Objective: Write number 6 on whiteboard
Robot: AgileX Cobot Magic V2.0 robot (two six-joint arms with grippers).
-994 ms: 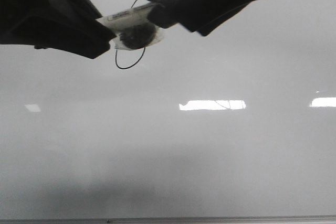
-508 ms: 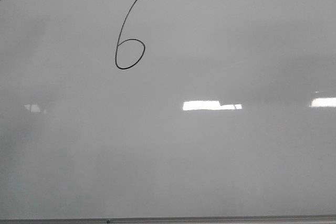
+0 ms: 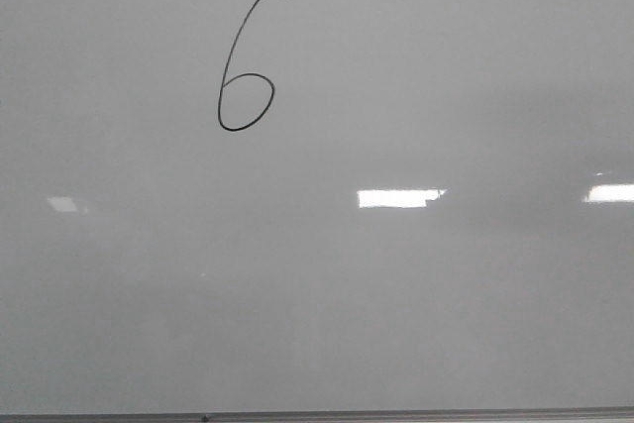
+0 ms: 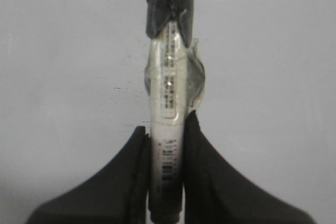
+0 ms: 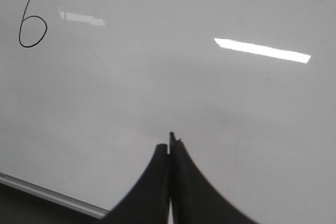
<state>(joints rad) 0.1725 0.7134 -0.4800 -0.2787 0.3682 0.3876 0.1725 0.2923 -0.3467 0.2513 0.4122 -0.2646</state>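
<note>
Glossy grey-white, the whiteboard (image 3: 416, 304) fills the front view, its thin metal frame along the lower edge, and the 6 (image 3: 244, 64) stands in black line at its upper left, slanted stem above a closed round loop. Over the board, the left gripper (image 4: 167, 135) is clamped on a marker (image 4: 167, 103) with a dark cap, while the right gripper (image 5: 169, 153) holds nothing, fingers pressed together, well apart from the 6 (image 5: 31, 24)
</note>
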